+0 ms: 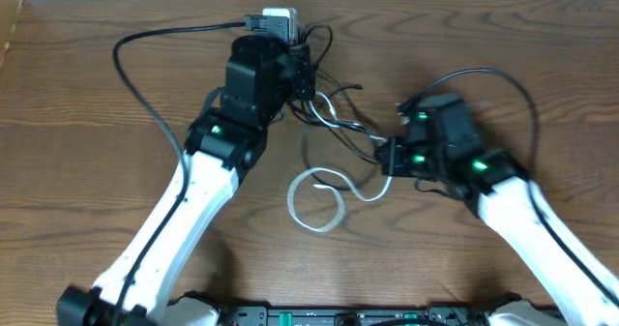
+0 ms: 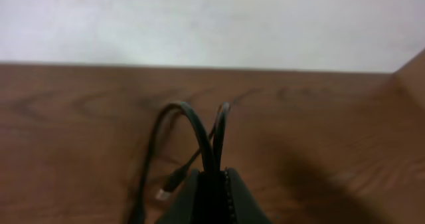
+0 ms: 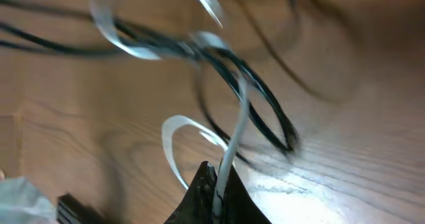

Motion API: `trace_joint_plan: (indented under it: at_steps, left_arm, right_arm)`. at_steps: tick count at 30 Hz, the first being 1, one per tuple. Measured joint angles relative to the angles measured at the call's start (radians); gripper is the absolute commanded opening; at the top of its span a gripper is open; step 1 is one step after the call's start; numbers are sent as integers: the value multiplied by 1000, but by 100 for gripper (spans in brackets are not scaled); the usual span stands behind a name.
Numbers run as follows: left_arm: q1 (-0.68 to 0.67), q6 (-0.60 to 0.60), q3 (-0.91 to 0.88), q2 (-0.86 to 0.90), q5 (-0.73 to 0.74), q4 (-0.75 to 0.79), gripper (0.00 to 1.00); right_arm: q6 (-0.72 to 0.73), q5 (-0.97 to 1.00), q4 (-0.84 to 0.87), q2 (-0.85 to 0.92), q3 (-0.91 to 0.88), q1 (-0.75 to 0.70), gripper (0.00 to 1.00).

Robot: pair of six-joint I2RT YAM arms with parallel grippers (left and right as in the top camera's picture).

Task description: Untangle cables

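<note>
A tangle of thin black cables (image 1: 334, 123) and one white cable (image 1: 314, 205) hangs over the wooden table between my two grippers. My left gripper (image 1: 298, 74) is at the far end of the tangle, shut on black cables (image 2: 206, 141) that loop up out of its fingers (image 2: 214, 184). My right gripper (image 1: 389, 157) is at the right of the tangle, shut on the white cable (image 3: 236, 127), which rises from its fingers (image 3: 218, 184) through the black loops (image 3: 262, 101). The white cable curls into a loop in the air in front.
A white camera with a black plug (image 1: 276, 21) sits on my left gripper. A thick black arm cable (image 1: 145, 70) arcs on the left, another on the right (image 1: 503, 79). A small plug end (image 2: 169, 183) hangs beside the left fingers.
</note>
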Motion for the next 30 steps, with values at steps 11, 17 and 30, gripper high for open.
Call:
trace_joint_plan:
  at_steps: [11,17,30]
  left_arm:
    - [19,0,0,111,-7,-93,8]
    - [97,0,0,111,-11,-132,8]
    - [219,1,0,111,-18,-156,8]
  right_arm:
    - [-22,7,-34,-282,0,-407,1]
    - [-33,-2,-48,-304,0,-637,1]
    - [-102,-57,-71,-248,0,-737,12]
